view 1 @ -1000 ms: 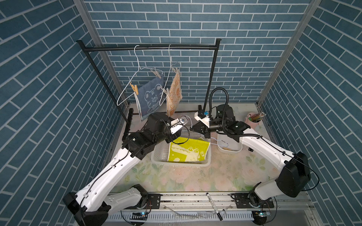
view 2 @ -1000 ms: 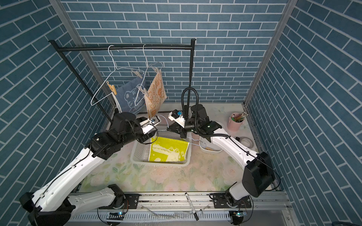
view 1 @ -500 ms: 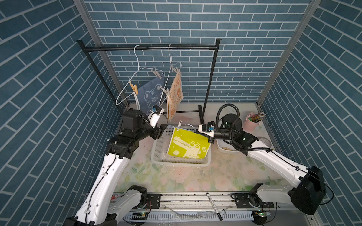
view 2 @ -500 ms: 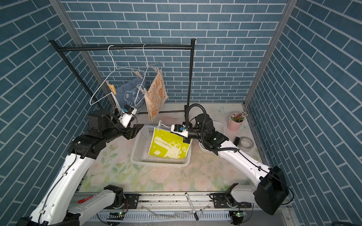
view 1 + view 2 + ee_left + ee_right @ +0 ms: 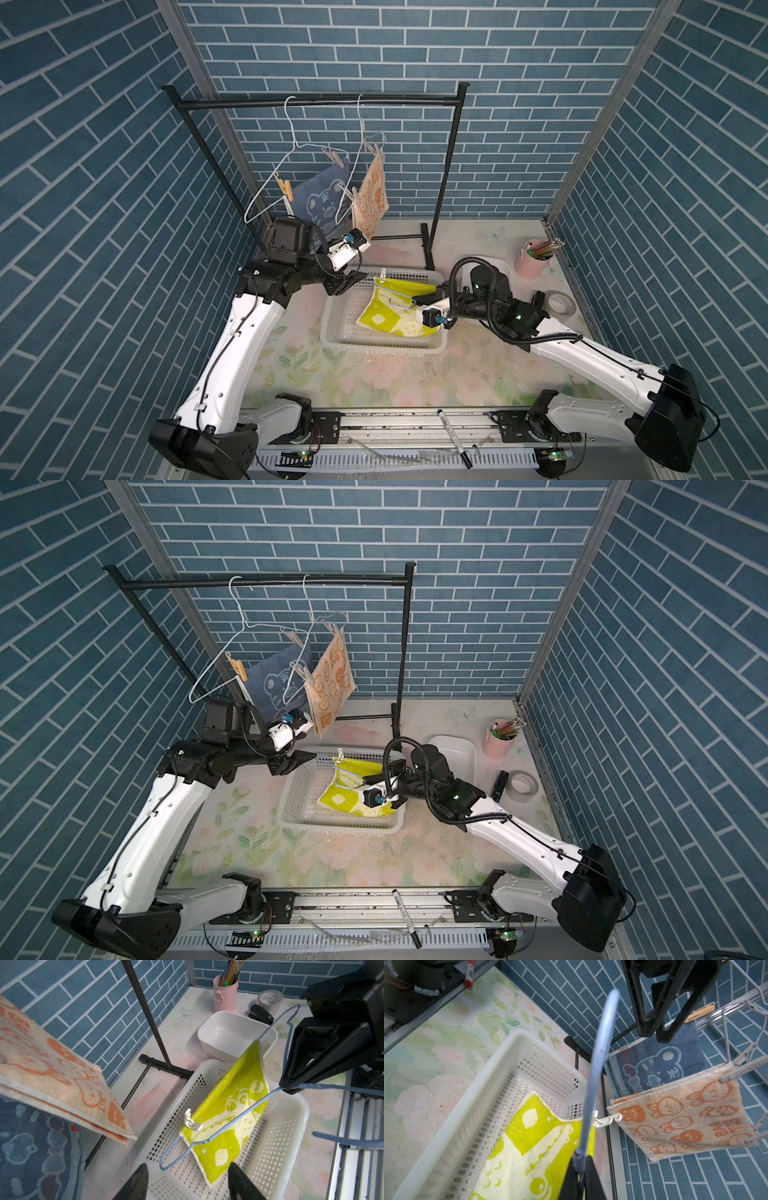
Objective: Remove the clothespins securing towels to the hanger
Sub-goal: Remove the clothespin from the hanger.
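- Holding side: the right gripper [image 5: 288, 1088] is pinching its jaws together on the wire of the blue hanger [image 5: 239, 1118], tilting it over the white basket [image 5: 380, 344].
- Task's thing: the yellow-green towel [image 5: 234, 1093] is hanging from that wire, its lower part lying in the basket. One white clothespin [image 5: 192, 1123] is pinning its corner at the hanger end away from the right gripper.
- Free side: the left gripper [image 5: 353, 280] is standing partly open and carrying nothing, hovering just beside the basket's far-left corner, near that pin.
- Step in hand, as judged: the left gripper is lining up on the white clothespin. It is probably best closing on the pin's free tail ends, not the cloth, until the prongs part. Then it should draw off along the pin's length, with the right gripper steadying the wire.
- Towels, three: the yellow-green towel, the blue towel [image 5: 322, 199] and the orange towel [image 5: 374, 195].
- Clothespins showing, five: the white clothespin, one tan clothespin [image 5: 283, 187] and three pale clothespins [image 5: 337, 157], these four on the rail's hangers.
- Hangers, three: the blue hanger and two pale hangers [image 5: 291, 124] on the black rail [image 5: 316, 102].
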Controlling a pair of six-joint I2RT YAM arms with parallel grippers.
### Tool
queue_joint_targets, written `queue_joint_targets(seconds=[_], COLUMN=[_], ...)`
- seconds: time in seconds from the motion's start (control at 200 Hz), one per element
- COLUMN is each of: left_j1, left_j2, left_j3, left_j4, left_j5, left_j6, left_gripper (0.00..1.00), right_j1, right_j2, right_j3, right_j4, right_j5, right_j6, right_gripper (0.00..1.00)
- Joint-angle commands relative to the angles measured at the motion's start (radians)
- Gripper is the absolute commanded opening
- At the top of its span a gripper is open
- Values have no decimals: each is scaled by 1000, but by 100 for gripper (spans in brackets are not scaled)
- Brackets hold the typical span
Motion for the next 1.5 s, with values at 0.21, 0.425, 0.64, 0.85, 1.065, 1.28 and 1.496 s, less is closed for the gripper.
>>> queue_joint_targets(seconds=[0.21, 0.425, 0.64, 0.85, 1.065, 1.28, 1.496], left_j1=[-46, -106, -166, -204, -220, -249, -270], left_j2=[81, 148, 200, 227, 240, 259, 283], left_j3=[15, 52, 74, 88, 88, 80, 84], left_j4=[-112, -139, -121, -109, -113, -90, -88], left_j5=[-37, -131, -266, -318, -328, -373, -392], left_j6=[298, 353, 400, 433, 448, 457, 459], left_gripper=[62, 62, 61, 63, 65, 67, 67], right_j1=[51, 64, 88, 110, 123, 134, 143], right_j2=[-41, -29, -26, -22, -18, -17, -14], right_j3=[-15, -13, -20, -47, -55, -59, -56], right_j4=[-13, -12, -17, 16, 26, 32, 34], right_j5=[81, 88, 104, 146, 159, 165, 168], right_j6=[-186, -201, -238, -284, -302, -301, -300], right_gripper=[0, 0, 0, 0, 0, 0, 0])
